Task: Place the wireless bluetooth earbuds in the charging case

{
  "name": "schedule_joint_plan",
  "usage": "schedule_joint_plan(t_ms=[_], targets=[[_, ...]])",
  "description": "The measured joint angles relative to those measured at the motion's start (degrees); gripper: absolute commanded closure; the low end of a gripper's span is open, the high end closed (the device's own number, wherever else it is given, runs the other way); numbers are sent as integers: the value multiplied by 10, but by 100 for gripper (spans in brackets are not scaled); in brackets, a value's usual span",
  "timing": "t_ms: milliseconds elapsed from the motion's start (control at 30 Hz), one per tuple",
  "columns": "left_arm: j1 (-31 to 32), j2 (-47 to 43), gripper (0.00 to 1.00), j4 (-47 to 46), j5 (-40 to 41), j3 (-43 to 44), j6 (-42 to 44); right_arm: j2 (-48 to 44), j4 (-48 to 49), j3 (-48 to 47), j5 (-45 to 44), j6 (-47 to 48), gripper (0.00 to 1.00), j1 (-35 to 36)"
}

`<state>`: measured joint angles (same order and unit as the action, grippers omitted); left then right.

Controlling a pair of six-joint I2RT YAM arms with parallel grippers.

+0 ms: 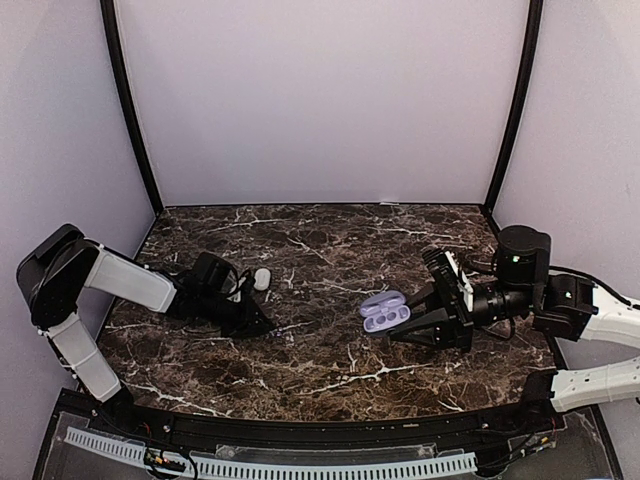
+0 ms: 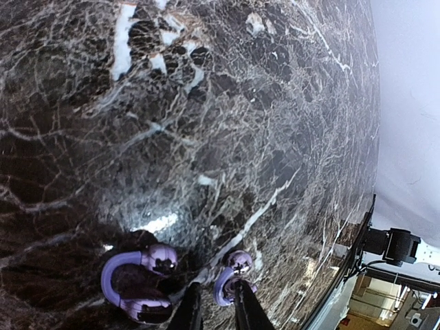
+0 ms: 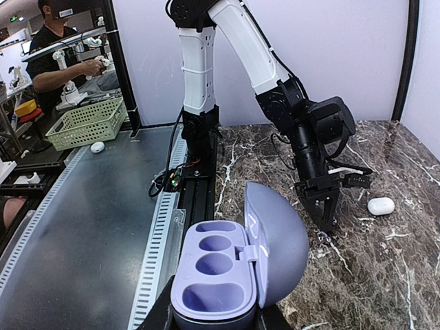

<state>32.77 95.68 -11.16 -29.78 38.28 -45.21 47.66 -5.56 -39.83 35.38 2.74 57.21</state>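
Observation:
Two small lavender earbuds with ear hooks lie on the dark marble table in the left wrist view: a larger-looking one at lower left and another just right of it. My left gripper points down at them, its jaws a narrow gap apart. The right finger overlaps the second earbud and the left finger stands clear of it. From above, the left gripper sits low on the table's left. The charging case is open, its pale lilac wells empty and its lid upright. My right gripper is shut on its base.
A plain white earbud case lies behind the left gripper, also visible in the right wrist view. A black rail runs along the table's near edge. Grey walls close the back and sides.

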Motion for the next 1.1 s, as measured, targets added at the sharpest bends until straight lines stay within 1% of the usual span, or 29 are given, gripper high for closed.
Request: schedule_joint_plan(t_ms=[200, 633, 933, 1000, 1100], targets=[[-1, 3, 84, -25, -13, -2, -14, 0, -1, 0, 0, 0, 100, 0], [-2, 9, 85, -26, -24, -13, -25, 0, -5, 0, 0, 0, 100, 0], [-2, 21, 86, -55, -39, -17, -41, 0, -5, 0, 0, 0, 100, 0], [-2, 23, 87, -59, -40, -17, -42, 0, -5, 0, 0, 0, 100, 0], [-2, 26, 92, -65, -40, -17, -45, 0, -5, 0, 0, 0, 100, 0]])
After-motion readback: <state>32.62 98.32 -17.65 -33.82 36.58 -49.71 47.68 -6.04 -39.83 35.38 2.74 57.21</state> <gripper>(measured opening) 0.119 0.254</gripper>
